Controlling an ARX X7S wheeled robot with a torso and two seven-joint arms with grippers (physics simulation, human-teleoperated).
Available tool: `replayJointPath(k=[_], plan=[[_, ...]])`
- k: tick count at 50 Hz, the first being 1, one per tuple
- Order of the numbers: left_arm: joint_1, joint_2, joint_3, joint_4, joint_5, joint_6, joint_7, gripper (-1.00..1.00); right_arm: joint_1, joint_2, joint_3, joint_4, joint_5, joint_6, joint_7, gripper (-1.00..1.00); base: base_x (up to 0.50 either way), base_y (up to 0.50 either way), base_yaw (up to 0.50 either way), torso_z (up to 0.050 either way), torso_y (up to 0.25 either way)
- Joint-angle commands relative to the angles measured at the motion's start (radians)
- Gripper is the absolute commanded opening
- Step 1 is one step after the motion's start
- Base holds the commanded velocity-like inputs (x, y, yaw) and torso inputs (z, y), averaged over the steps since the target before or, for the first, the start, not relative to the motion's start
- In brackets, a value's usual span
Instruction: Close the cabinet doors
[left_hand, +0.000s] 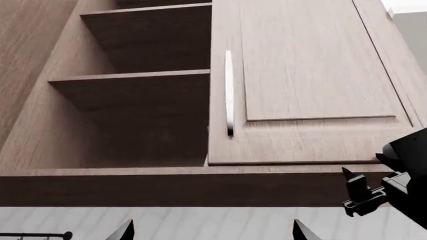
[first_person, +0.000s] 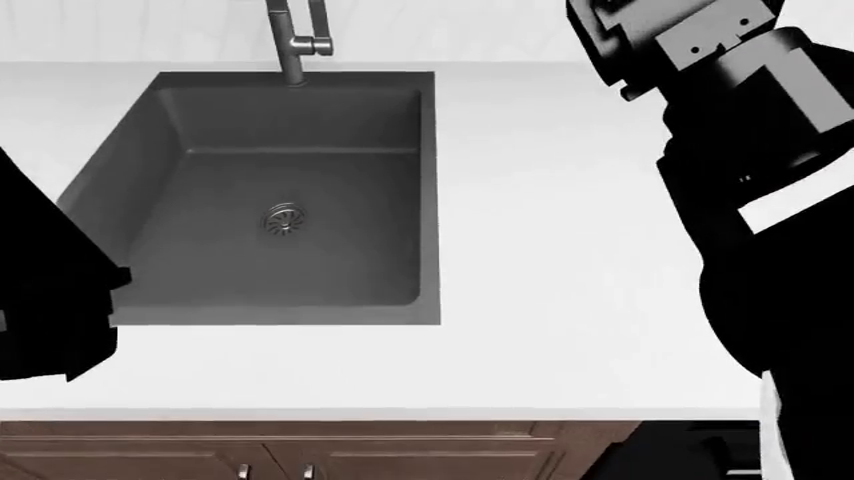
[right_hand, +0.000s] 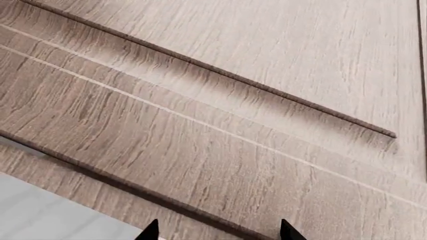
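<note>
Jaws apart, the right gripper (right_hand: 217, 231) faces the cabinet door (right_hand: 220, 100) closely.

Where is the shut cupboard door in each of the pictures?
Left wrist view: the shut cabinet door fills the picture's right half, its metal handle beside the open shelves.
Head view: not in it; only the sink and countertop show.
Right wrist view: the door fills nearly the whole picture, close up.
Shared landmark: the door's recessed panel edge, in both wrist views.
</note>
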Motion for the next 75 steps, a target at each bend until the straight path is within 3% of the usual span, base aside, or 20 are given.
replayJointPath(k=[1,8,10,15,19,24,29,32,43,75], plan=[[-0.029,-0.008,0.045,0.002,0.006,0.015,-0.014,1.0,-0.095,-0.024,-0.269,0.112,0.225,0.081,-0.094,1.0,0.01,0.0,0.01,0.0,-0.011],[-0.036,-0.016,0.048,-0.012,0.002,0.035,-0.011,1.0,-0.145,-0.022,-0.22,0.076,0.287,-0.031,-0.152,1.0,0.0,0.0,0.0,0.0,-0.012],[-0.044,0.008,0.049,-0.019,0.0,0.03,0.005,1.0,-0.192,0.247,-0.242,-0.224,0.319,0.063,0.081,1.0,0.0,0.0,0.0,0.0,-0.013],[-0.055,0.059,0.054,-0.041,-0.003,0.034,0.041,1.0,-0.317,0.59,-0.214,-0.974,0.337,0.003,0.401,1.0,0.0,0.0,0.0,0.0,-0.002],[-0.06,0.102,0.059,-0.08,-0.003,0.057,0.076,1.0,-0.4,0.781,-0.172,-1.572,0.248,-0.086,0.618,1.0,0.0,0.0,0.0,0.0,0.0],[-0.061,0.151,0.068,-0.13,-0.005,0.089,0.118,1.0,-0.404,0.966,-0.138,-1.914,0.085,-0.015,0.866,1.0,0.0,0.0,0.0,0.0,0.0],[-0.058,0.152,0.068,-0.143,-0.006,0.1,0.126,1.0,-0.42,1.037,-0.113,-1.991,0.042,-0.038,0.924,1.0,0.0,0.0,0.0,0.0,0.0],[-0.057,0.133,0.059,-0.139,-0.009,0.1,0.114,1.0,-0.518,1.084,-0.118,-1.983,-0.043,-0.143,0.976,1.0,0.0,0.0,0.0,0.0,0.0],[-0.053,0.107,0.041,-0.141,-0.023,0.118,0.1,1.0,-0.524,1.053,-0.117,-1.944,-0.066,-0.087,1.003,1.0,0.0,0.0,0.0,0.0,0.0],[-0.045,0.095,0.027,-0.118,-0.018,0.102,0.097,1.0,-0.542,1.061,-0.113,-1.964,-0.049,-0.074,0.986,1.0,0.0,0.5,0.0,0.0,0.0]])
